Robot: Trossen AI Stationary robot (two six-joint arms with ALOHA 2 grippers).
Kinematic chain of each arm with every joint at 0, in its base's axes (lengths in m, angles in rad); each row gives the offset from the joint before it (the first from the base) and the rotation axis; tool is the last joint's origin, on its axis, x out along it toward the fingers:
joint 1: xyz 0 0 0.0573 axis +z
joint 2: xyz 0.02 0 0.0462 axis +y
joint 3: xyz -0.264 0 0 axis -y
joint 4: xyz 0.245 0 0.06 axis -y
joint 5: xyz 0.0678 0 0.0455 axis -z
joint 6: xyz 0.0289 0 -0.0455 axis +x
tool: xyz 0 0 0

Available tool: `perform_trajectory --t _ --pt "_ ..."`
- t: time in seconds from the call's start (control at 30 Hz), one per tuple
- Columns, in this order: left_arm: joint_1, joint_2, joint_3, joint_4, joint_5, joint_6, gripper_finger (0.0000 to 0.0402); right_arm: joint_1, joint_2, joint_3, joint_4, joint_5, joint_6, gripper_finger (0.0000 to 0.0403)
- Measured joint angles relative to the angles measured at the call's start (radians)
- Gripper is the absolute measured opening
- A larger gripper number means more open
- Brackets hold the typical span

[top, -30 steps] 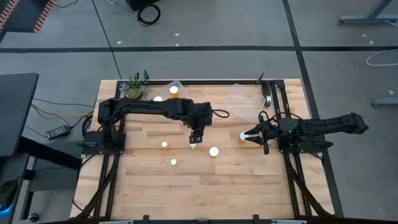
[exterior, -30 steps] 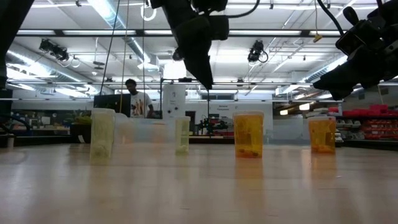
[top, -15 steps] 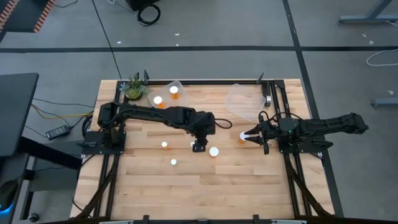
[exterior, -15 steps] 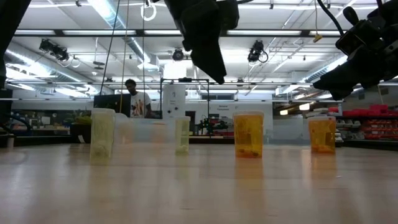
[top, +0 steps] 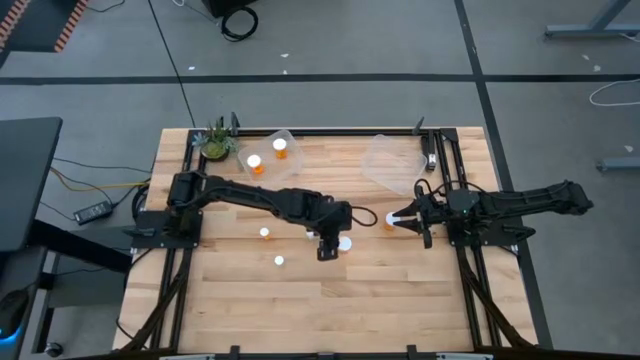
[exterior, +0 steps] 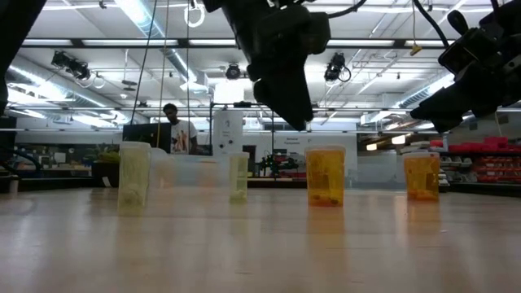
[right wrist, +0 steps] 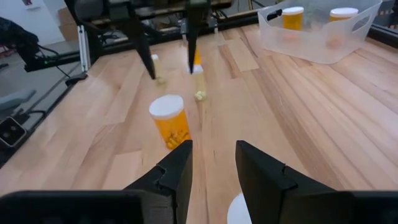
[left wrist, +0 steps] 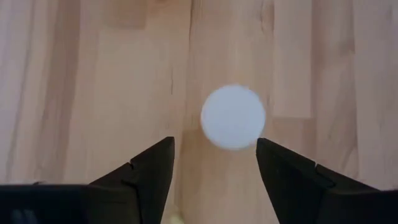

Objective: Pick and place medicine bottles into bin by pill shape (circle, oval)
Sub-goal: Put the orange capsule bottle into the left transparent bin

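Observation:
A wide orange medicine bottle (top: 344, 243) stands upright on the wooden table, its white cap (left wrist: 233, 117) showing in the left wrist view. My left gripper (top: 328, 250) hangs open just above it, slanting down, with the cap ahead of its fingertips (left wrist: 214, 142) and touching neither. Another orange bottle (top: 390, 218) stands right in front of my right gripper (top: 397, 217), which waits part open at the table's right side and touches nothing. Smaller bottles (top: 264, 233) (top: 279, 261) stand on the left half of the table.
A clear bin (top: 268, 136) at the far left holds two bottles (top: 255, 160) (top: 280, 148). A second clear bin (top: 388, 165) stands at the far right. A small plant (top: 215, 140) sits at the far left corner. A person stands in the room beyond the table.
My left gripper has gone toward the table's right and near edges and come down a little, from over a thin bottle to the wide orange bottle. The bottles have stayed where they were.

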State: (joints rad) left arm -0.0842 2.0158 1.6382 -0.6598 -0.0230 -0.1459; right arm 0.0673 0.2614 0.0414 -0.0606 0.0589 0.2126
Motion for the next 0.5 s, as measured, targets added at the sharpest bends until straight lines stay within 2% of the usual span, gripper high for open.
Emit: perform_trajectory --t 0.5 --pt "0.001 0.003 0.026 0.085 -0.01 -0.057 0.0235 0.0 0.005 0.0 -0.001 0.0 0.0 0.0129"
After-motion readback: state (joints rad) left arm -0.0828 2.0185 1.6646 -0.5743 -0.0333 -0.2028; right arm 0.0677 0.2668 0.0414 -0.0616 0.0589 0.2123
